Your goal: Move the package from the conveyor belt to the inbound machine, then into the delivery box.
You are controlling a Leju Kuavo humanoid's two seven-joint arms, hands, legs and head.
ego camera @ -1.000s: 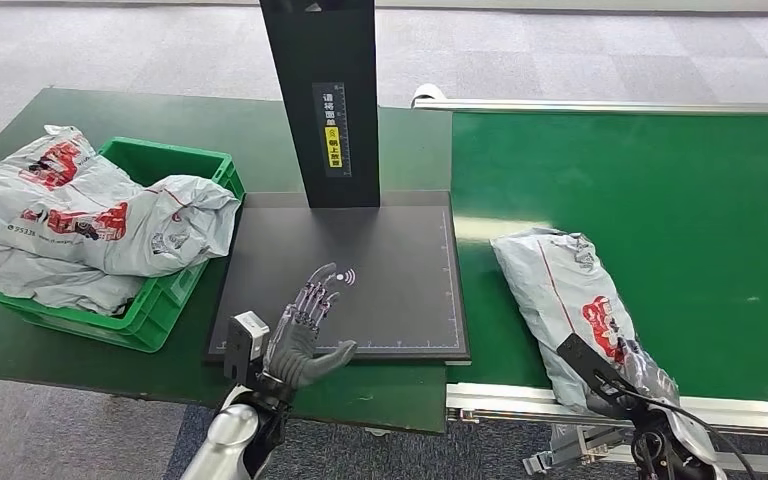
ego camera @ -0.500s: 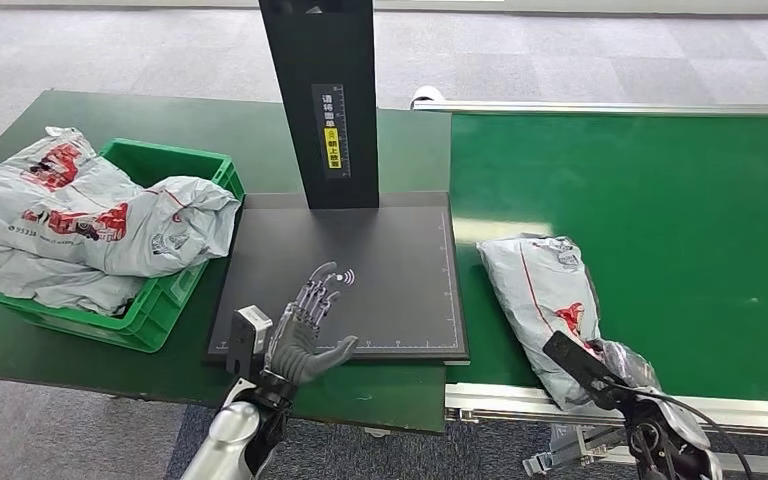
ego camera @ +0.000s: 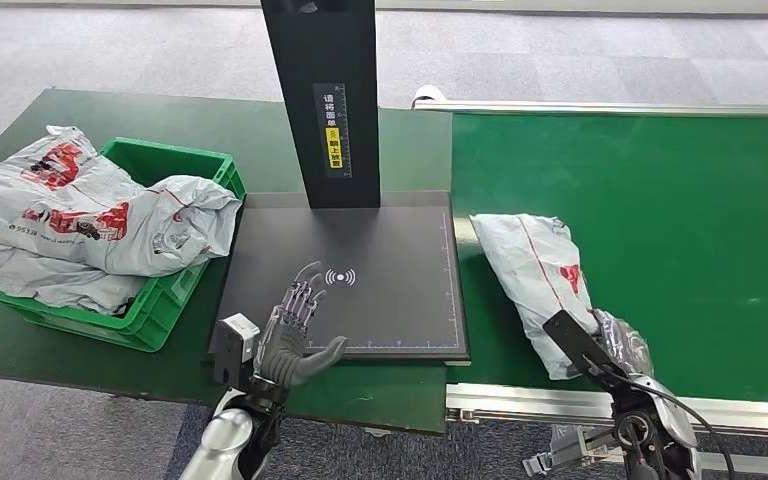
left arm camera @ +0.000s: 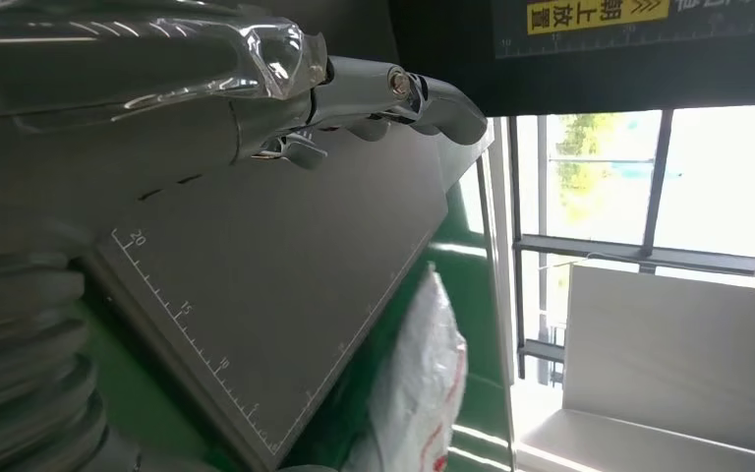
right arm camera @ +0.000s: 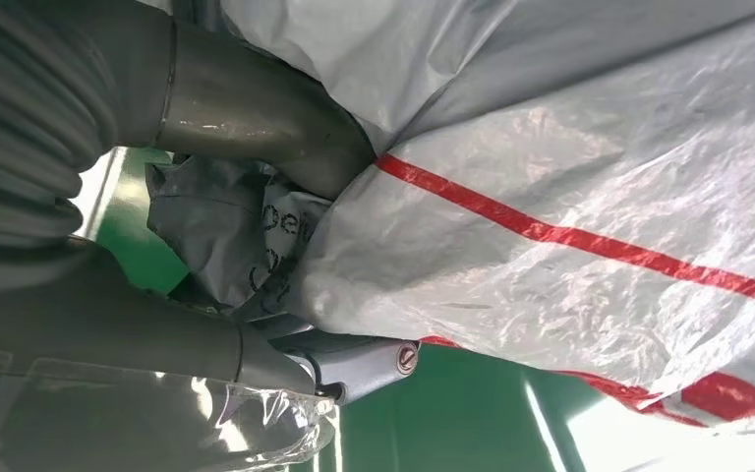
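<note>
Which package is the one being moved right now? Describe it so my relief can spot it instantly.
Look at the green conveyor belt on the right, beside the black scan plate. The grey package with red print is held up alone above the belt, near its front edge, its near end gripped by the right hand. The other grey bags are piled in the green box far left.

crinkled glossy plastic package (ego camera: 543, 272), matt black plate (ego camera: 380, 262)
</note>
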